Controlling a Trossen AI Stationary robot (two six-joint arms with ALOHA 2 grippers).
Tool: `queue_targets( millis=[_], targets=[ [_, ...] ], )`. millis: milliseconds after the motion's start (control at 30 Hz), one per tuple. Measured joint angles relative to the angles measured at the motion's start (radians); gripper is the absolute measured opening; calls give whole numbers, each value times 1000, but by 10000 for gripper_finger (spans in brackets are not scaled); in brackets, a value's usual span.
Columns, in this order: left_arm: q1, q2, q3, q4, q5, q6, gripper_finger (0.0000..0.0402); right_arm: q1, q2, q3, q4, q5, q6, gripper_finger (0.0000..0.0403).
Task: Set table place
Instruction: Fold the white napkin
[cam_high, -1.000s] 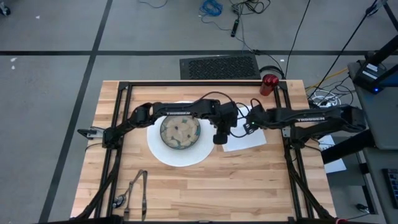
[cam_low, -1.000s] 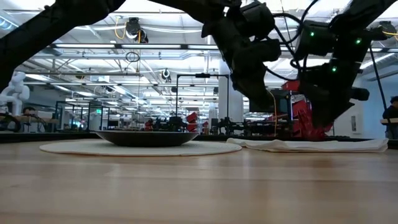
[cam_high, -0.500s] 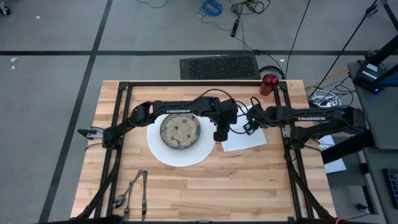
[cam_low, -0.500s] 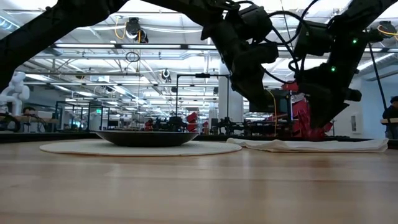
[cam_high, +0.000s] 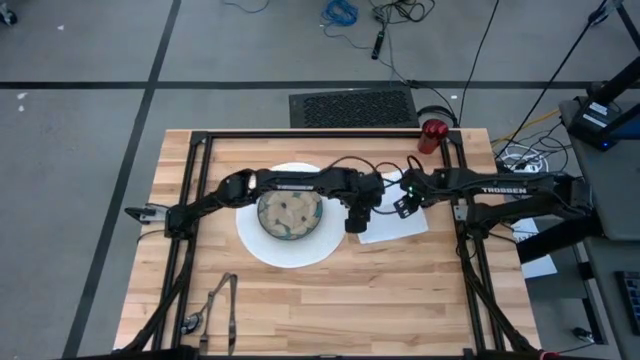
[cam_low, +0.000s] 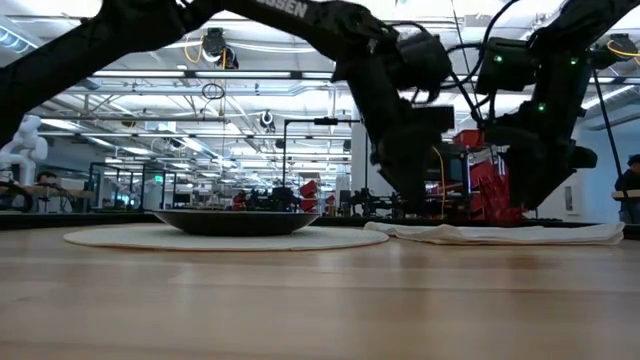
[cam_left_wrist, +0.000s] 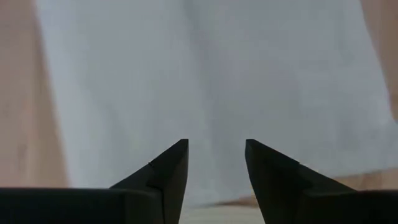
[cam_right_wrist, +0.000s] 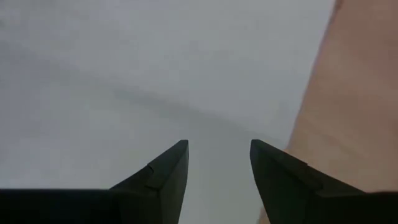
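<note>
While poised over the white napkin (cam_high: 392, 226), both grippers, left (cam_left_wrist: 216, 163) and right (cam_right_wrist: 217, 163), show fingers apart, holding nothing. Seemingly flattening the cloth beside the plate (cam_high: 262, 247), ready for cutlery.

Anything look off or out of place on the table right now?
Yes. The napkin lies askew, turned at an angle to the table edges beside the plate. The cutlery sits loose at the near left corner and the red cup at the far right edge, both away from the setting. Nothing is spilled or broken.
</note>
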Motion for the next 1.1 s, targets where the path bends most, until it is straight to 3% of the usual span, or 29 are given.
queue_targets(
  millis=[367, 733, 900, 1100],
  targets=[
    [-21, 85, 2, 52, 9, -3, 149, 155, 0, 5, 8, -58, 167, 160],
    [-118, 94, 16, 144, 77, -6, 149, 255, -1, 79, -123, -81, 193, 160],
    [-119, 79, 43, 51, 36, 33, 149, 291, -1, 79, -129, -53, 301, 160],
    [-71, 23, 50, 1, -77, 78, 149, 339, 0, 72, -123, 71, 453, 160]
  ],
)
